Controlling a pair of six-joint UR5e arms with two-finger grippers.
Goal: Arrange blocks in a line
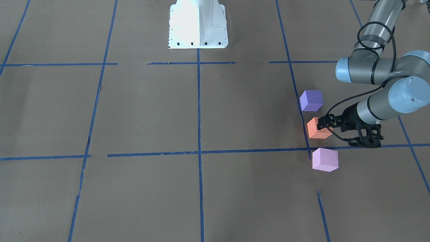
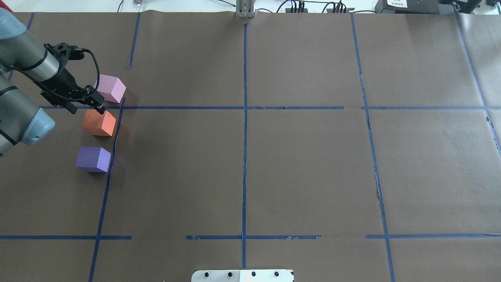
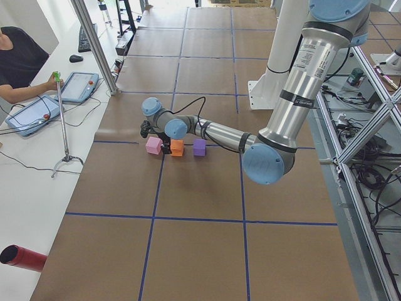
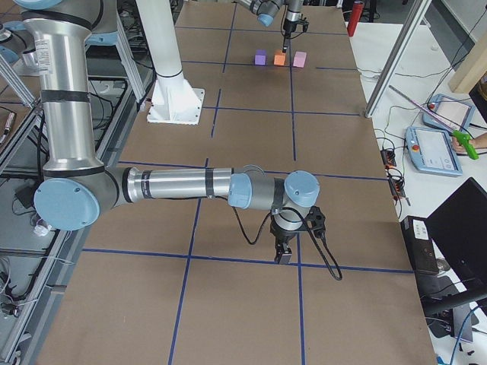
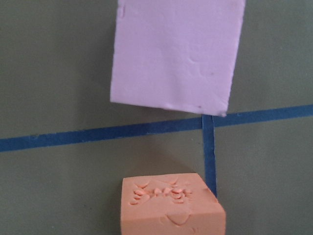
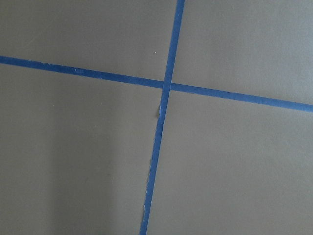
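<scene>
The left end effector (image 2: 100,106) is hovering at the far edge of the orange block (image 2: 100,123), pointing down. Its jaws are standing wide, not pinching the foam, though they are not showing in the left wrist view.

The brown counter (image 2: 297,168) is carrying all three blocks on its left side, just left of a blue tape line (image 2: 106,184) running near to far. The pink block (image 2: 112,89) is sitting farthest, the orange one in the middle and the purple block (image 2: 93,158) nearest, each apart from its neighbour. They are already forming a rough row, so the job is looking close to done.

The pink block is lying just beside the end effector, so a sideways pull-away made while low would likely be knocking it out of the row. If the jaws are later gripping, light foam clinging to a pad on release could be dragging the orange block askew.

The left arm (image 2: 23,62) is coming in from the left edge, its wrist bent so the tool is aiming steeply down. The right arm (image 4: 175,185) is stretching low over the right side, well apart from the blocks. The right end effector (image 4: 284,255) is pointing down near a tape crossing, and I cannot tell its opening.
</scene>
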